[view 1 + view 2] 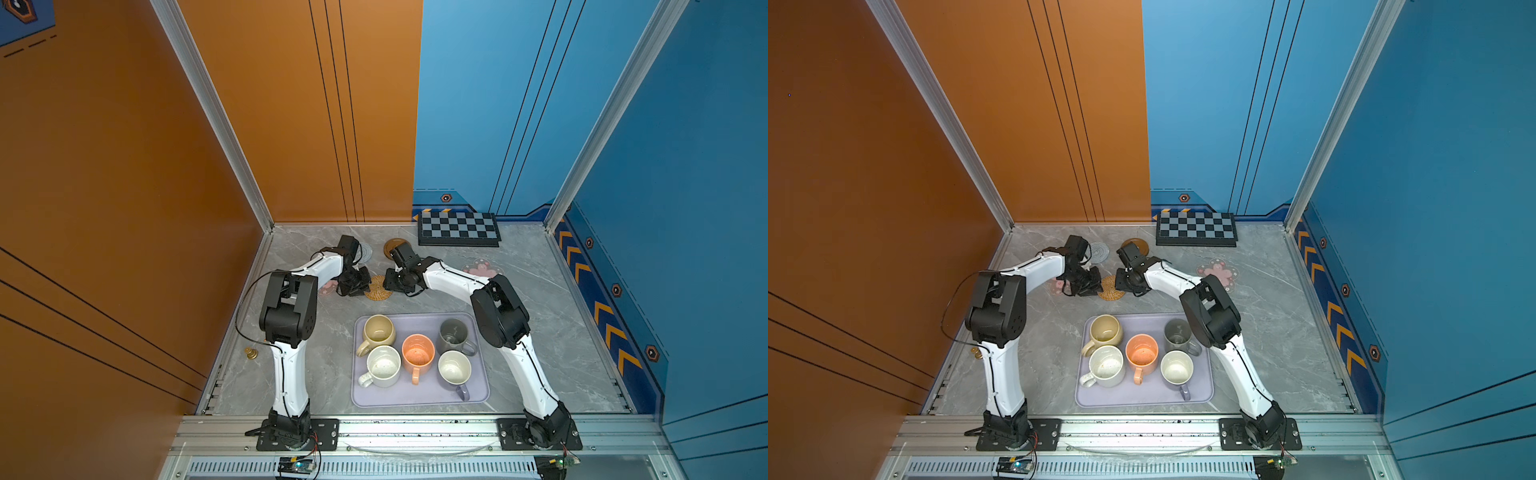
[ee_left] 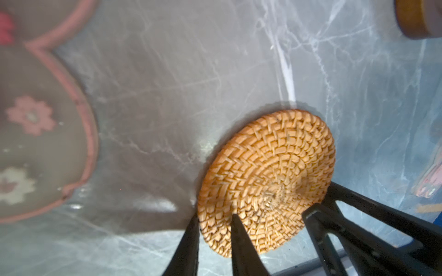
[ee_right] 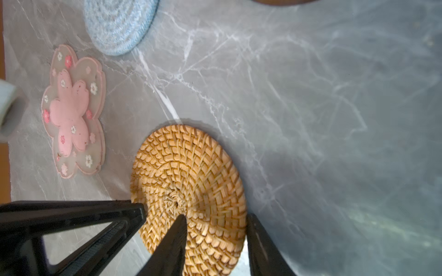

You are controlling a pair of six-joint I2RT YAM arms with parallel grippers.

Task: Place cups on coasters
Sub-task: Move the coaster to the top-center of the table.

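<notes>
Cups (image 1: 1142, 351) stand upright, all five, on the lavender tray (image 1: 419, 401) in the lower middle of both top views, and none is on a coaster. Lowest in the frame are the white speckled mug (image 1: 383, 365) at the left and the lavender mug (image 1: 454, 368) at the right, with the orange mug (image 1: 417, 351) between them. Above these sit the beige mug (image 1: 377, 330) at the tray's upper left and the grey mug (image 1: 453, 334) at its upper right.

Higher up, past the tray on the grey marble table (image 1: 540, 332), the rattan coaster (image 1: 379, 289) lies at the centre with both grippers meeting over it. The left gripper (image 2: 215, 217) is part open at its rim, one finger on the weave and one at the edge. The right gripper (image 3: 216, 216) straddles the opposite rim with its jaws apart, a pale sliver showing between the coaster and the outer finger.

A pink flower coaster (image 3: 71, 112) lies just left of the rattan one, half hidden in the top views. The second flower coaster (image 1: 482, 268) lies well to the right. Farther up, the grey spiral coaster (image 1: 366, 252) and the brown disc coaster (image 1: 390, 245) sit side by side, each partly hidden. The checkered board (image 1: 459, 229) rests at the table's far edge, upper right.
</notes>
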